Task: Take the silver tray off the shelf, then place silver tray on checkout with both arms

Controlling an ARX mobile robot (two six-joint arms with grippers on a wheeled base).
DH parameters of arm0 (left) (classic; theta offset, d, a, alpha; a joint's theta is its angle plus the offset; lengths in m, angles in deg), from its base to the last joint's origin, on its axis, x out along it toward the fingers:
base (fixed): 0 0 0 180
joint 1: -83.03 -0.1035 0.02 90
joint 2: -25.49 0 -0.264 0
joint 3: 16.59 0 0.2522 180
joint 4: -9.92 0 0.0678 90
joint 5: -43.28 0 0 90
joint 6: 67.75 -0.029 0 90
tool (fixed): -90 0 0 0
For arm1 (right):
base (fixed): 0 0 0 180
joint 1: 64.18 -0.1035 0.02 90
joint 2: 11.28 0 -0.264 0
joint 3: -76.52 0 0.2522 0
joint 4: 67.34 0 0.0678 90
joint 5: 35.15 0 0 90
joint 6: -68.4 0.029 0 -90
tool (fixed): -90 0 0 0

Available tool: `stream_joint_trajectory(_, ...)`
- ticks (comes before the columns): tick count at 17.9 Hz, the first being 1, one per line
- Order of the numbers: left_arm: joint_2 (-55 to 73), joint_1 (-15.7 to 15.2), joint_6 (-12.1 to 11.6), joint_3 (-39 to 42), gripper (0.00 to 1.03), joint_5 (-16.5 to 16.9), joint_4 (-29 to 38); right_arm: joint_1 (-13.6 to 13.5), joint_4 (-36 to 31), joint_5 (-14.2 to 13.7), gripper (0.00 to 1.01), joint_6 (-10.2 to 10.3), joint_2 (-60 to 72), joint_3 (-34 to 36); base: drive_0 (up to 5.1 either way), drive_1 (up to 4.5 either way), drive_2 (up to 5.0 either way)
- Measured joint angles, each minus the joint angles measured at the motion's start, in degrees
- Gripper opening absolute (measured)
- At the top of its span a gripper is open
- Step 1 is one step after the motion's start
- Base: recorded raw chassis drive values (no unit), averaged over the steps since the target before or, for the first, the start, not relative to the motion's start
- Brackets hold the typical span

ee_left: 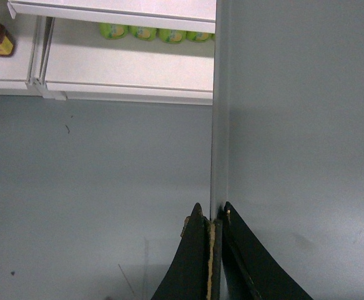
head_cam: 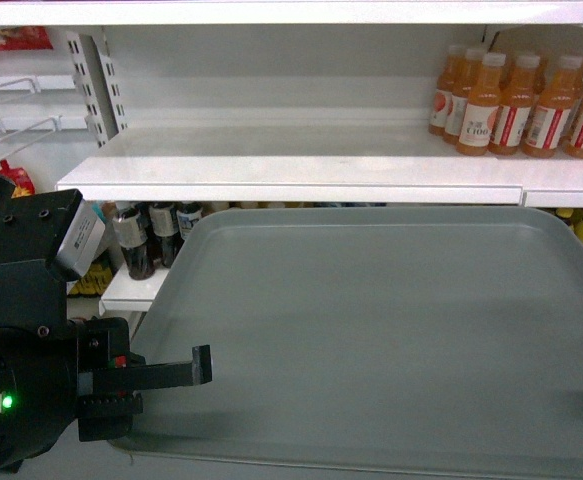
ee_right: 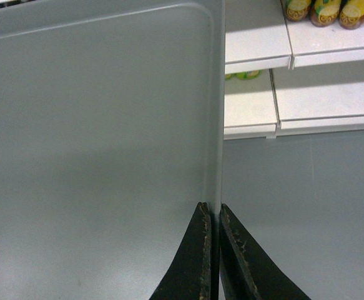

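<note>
Now my left gripper and right gripper each clench opposite rims of the silver tray, level before the shelf.

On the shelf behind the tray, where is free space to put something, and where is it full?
The shelf board is bare from its left upright to the orange juice bottles, which crowd its right end. Below, dark bottles fill the left part. The silver tray, clamped by both tools, is itself bare.

— Where's the left arm?
— Low at eight o'clock, green light lit, left gripper pinched tight on the silver tray rim.
— And the right gripper?
— Fingers nipped together on the opposite rim, pointing twelve o'clock.
</note>
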Motion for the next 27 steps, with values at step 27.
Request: stream_joint_trajectory(27, 0.1, 0.0, 0.0, 0.0, 0.03, -0.1, 0.0, 0.0, 0.0, 0.0, 0.02, 0.0, 0.1, 0.0, 0.1, -4.21, 4.4)
